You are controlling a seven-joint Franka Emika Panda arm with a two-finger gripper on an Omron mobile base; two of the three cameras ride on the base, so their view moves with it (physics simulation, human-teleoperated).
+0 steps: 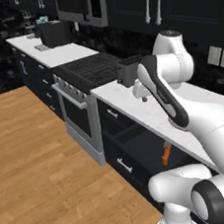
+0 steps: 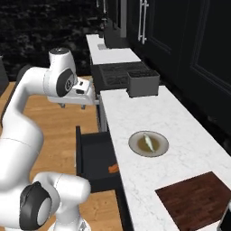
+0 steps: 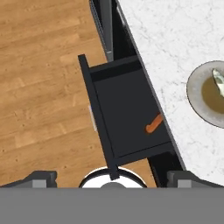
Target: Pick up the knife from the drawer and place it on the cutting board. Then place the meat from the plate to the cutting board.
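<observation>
Gripper (image 2: 72,106), fingers (image 3: 41,178) spread wide and empty, is hovering above open drawer (image 3: 127,118); descent onto knife (image 3: 154,124) is pending.

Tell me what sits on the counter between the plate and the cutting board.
Nothing: in the right base view, bare white counter separates the plate from the cutting board.
</observation>
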